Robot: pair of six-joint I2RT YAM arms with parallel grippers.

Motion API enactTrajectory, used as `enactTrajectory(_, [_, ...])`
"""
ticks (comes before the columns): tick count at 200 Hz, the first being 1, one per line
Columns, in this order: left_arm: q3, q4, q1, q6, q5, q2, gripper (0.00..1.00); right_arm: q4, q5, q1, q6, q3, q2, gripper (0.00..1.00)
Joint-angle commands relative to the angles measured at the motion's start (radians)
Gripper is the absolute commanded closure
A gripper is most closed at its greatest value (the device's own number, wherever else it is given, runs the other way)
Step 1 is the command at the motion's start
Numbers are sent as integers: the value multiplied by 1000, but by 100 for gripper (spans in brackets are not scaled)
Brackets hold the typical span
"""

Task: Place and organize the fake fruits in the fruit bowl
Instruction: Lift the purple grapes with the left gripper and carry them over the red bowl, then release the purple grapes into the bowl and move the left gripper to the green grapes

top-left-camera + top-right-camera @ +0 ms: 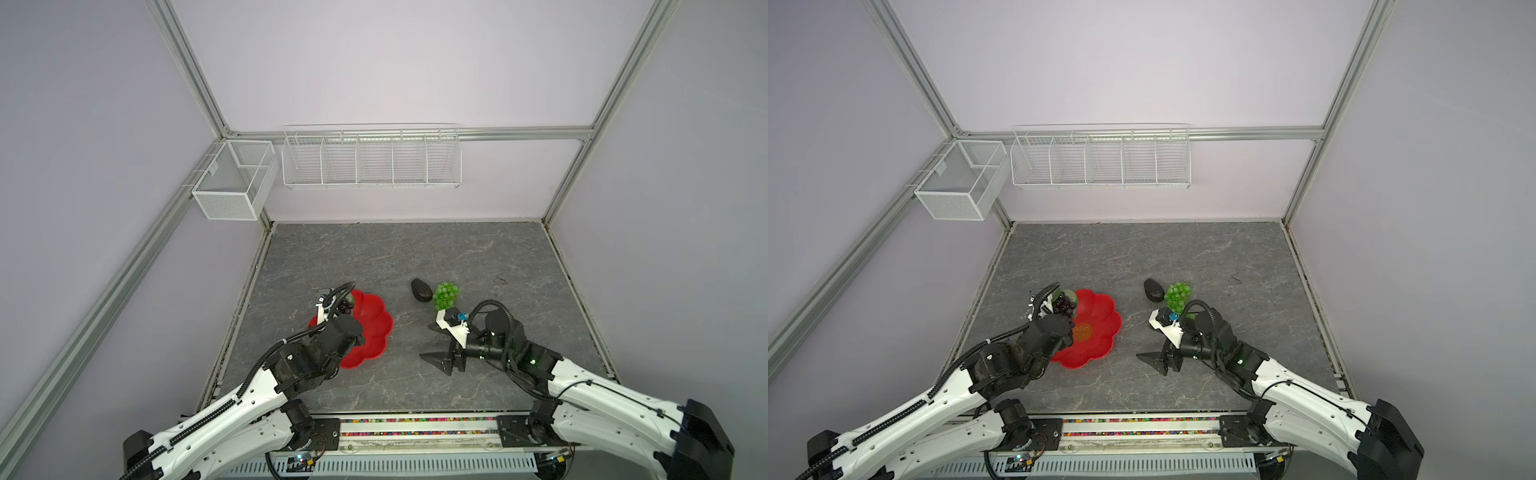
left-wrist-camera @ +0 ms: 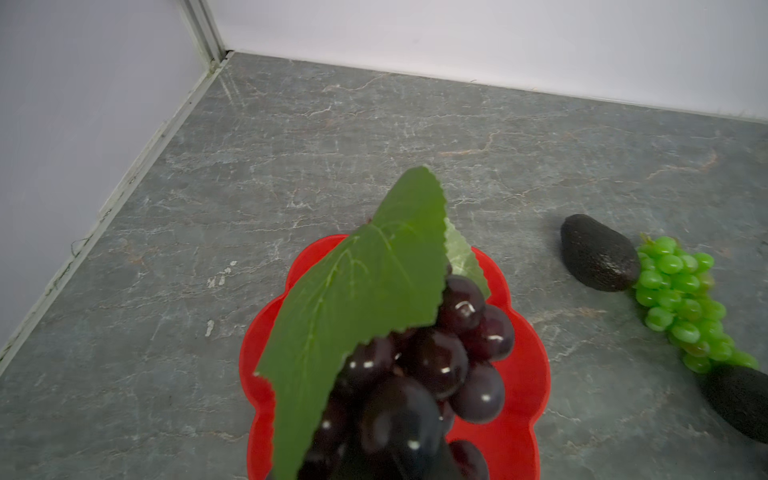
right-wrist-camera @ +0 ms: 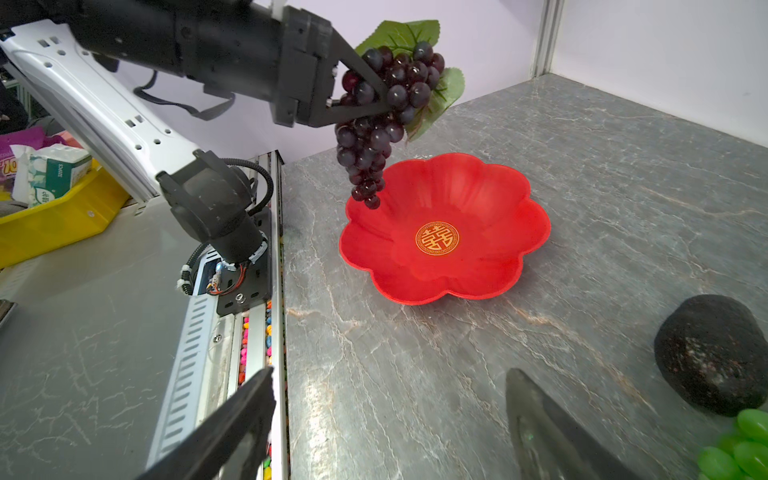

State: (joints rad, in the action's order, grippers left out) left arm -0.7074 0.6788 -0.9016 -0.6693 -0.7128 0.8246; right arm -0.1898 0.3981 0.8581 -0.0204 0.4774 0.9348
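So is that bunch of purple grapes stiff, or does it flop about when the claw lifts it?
Probably floppy: gripped near its top by the left claw, the dark purple grape bunch hangs down in a tapering tail above the red fruit bowl edge, so it may swing. The glossy grapes look slippery, so single ones might slip out.

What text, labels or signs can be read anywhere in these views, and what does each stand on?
"囍", in gold, inside the ringed centre mark of the fruit bowl.
Too small to read: the print on the tissue pack in the yellow bin.
Cut off and blurred: the lettering on the purple packet beside it.
Nothing else is legible.
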Motion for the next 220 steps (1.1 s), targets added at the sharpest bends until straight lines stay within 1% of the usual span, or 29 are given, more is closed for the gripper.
enactTrajectory(1, [-3,-43,49,4,48,66,100,-33,13,9,34,23,6,12])
enactTrajectory(36, [-38,5,102,-38,88,190,100,-7,-14,10,48,24,-10,12])
enactTrajectory(59, [-39,12,153,-42,146,253,100,1,-19,8,52,27,-11,12])
enactTrajectory(79, [-24,-34,174,-29,168,299,100,7,-22,9,54,30,-10,12])
enactTrajectory(119, [-11,-168,187,13,173,390,100,12,-31,10,57,29,-15,12])
enactTrajectory(137, [-15,-216,206,26,180,444,100,17,-32,9,60,30,-16,12])
enactTrajectory(174, [-33,-257,238,40,185,556,100,22,-36,10,62,31,-17,12])
enactTrajectory(186, [-33,-265,249,40,192,583,98,24,-35,9,62,32,-19,12])
enactTrajectory(194, [-32,-273,251,42,190,595,95,23,-36,9,62,32,-19,12])
enactTrajectory(202, [-32,-279,251,44,187,601,91,23,-36,10,60,32,-20,12])
enactTrajectory(220, [-32,-284,251,52,182,587,67,23,-33,8,60,32,-20,12])
